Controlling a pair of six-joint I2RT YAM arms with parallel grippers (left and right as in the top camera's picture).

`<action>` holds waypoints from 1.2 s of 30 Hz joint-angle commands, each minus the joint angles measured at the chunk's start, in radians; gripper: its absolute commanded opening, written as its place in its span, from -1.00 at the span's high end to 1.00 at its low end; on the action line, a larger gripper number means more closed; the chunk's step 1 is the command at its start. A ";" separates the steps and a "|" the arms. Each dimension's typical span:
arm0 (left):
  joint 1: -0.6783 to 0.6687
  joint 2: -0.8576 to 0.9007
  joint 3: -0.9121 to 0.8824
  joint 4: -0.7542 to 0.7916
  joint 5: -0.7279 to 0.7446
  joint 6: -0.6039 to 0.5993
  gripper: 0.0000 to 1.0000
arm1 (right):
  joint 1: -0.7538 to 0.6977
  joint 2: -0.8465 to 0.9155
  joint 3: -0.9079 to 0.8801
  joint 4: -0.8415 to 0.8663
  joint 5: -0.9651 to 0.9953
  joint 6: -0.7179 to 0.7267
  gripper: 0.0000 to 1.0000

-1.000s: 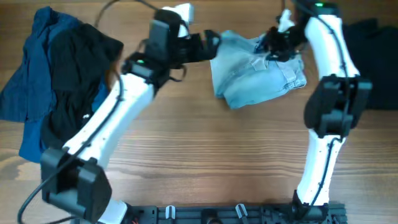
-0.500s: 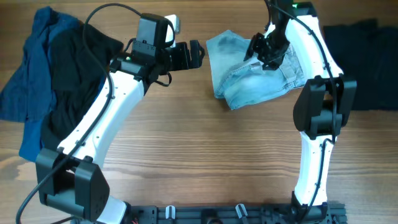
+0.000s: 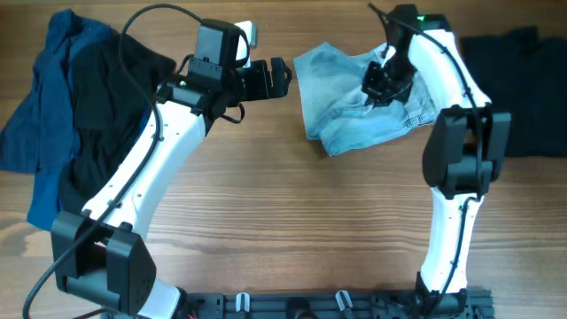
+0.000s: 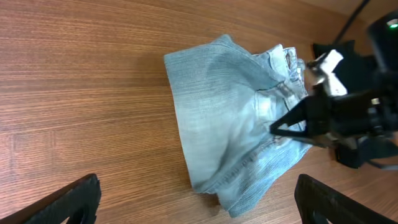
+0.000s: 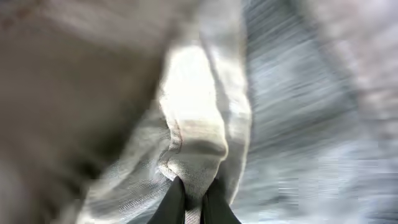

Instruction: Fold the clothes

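Since half a second ago my right gripper (image 3: 379,81) has slid a little nearer over the pale-blue denim shorts (image 3: 341,115), and the cloth under it has bunched. My left arm has not shifted in that time.

From overhead, the shorts lie crumpled on the far part of the wooden table (image 3: 292,221), a little right of the middle. My right gripper sits on their far right part, fingers down in the folds. My left gripper (image 3: 276,78) hangs just left of the shorts, spread and empty, clear of the cloth. A black garment (image 3: 102,97) lies over a royal-blue garment (image 3: 35,133) at the far left, and a dark folded garment (image 3: 532,89) rests at the far right edge.

My left wrist camera looks down on the shorts (image 4: 224,124) between my widely parted left fingers (image 4: 68,202). My right gripper (image 4: 280,127) comes in from the right with its black tips drawn to a point against the denim.

My right wrist camera is blurred, yet it shows my right gripper (image 5: 193,190) nearly closed, pinching a pale ridge of the shorts (image 5: 193,137) between its tips.
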 commanded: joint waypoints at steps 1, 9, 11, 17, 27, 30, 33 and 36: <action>0.003 -0.016 0.002 0.005 0.012 0.023 -0.99 | -0.094 -0.095 0.035 -0.015 -0.005 -0.110 0.91; 0.003 -0.016 0.002 0.030 0.011 0.023 -0.99 | -0.211 -0.098 0.034 -0.009 0.012 -0.333 0.91; 0.003 -0.016 0.002 0.034 0.011 0.023 -1.00 | -0.211 -0.097 0.031 -0.007 0.060 -0.332 -0.15; 0.003 -0.015 0.002 0.034 0.008 0.023 -0.99 | -0.224 -0.097 0.056 0.017 0.101 -0.332 -1.00; -0.012 -0.015 0.002 0.032 0.009 0.023 -0.99 | -0.238 -0.096 0.061 0.162 0.082 -0.568 -0.99; -0.020 -0.015 0.002 0.032 0.008 0.023 -1.00 | -0.261 -0.089 0.038 0.200 0.058 -0.536 -1.00; -0.020 -0.015 0.002 0.026 0.008 0.023 -0.99 | -0.298 -0.069 0.036 0.183 -0.005 -0.503 -1.00; -0.020 -0.014 0.002 0.026 0.008 0.024 -0.99 | -0.330 -0.054 0.036 0.138 -0.021 -0.426 -0.99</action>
